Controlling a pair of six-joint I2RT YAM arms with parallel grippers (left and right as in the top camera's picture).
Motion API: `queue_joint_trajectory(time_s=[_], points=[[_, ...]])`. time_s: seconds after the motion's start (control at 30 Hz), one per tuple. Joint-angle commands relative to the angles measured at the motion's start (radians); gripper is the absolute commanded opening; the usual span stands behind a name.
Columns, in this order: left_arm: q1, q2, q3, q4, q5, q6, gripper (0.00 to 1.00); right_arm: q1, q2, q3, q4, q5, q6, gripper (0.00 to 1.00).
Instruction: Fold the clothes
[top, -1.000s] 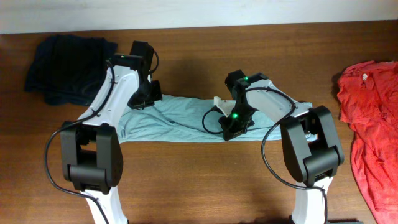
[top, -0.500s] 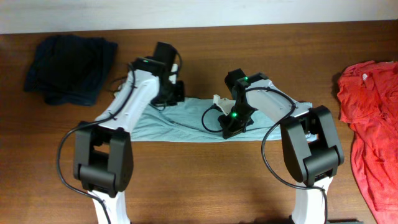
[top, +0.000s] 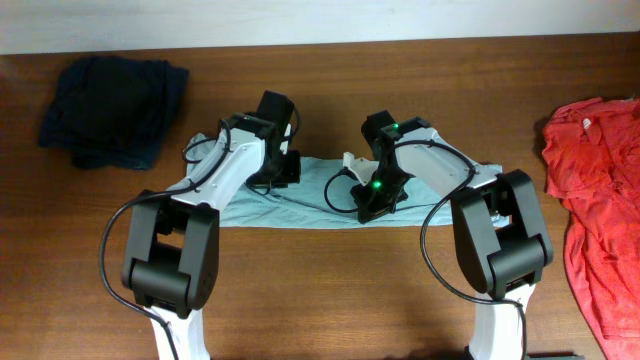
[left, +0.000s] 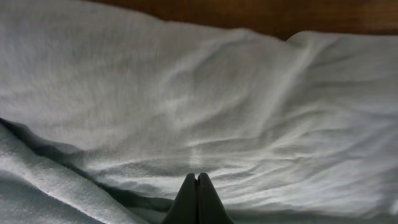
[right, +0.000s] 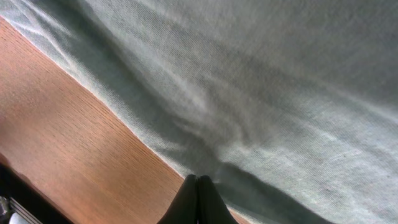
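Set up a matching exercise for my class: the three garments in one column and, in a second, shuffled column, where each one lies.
Column A
1. dark navy garment
2. red shirt
3. grey-teal T-shirt

Column B
a. spread out in the middle of the table
b. bunched at the far left corner
c. at the right edge

Pairs: 1-b, 2-c, 3-a

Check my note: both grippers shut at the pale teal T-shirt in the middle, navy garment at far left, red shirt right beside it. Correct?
No. The overhead view shows the red shirt at the far right, well apart from the navy garment. The rest holds: left gripper and right gripper are shut at the pale teal T-shirt.
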Motion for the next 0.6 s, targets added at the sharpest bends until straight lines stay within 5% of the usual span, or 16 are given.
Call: queue_joint_trajectory(time_s=[0.0, 0.57], points=[[0.004, -0.008, -0.033, 0.005, -0.038, 0.018, 0.0, 0.008, -0.006, -0.004, -0.003, 0.013, 0.01, 0.04], [0.004, -0.008, -0.068, -0.314, 0.008, 0.0, 0.0, 0.007, -0.006, -0.004, -0.003, 0.021, 0.01, 0.04]])
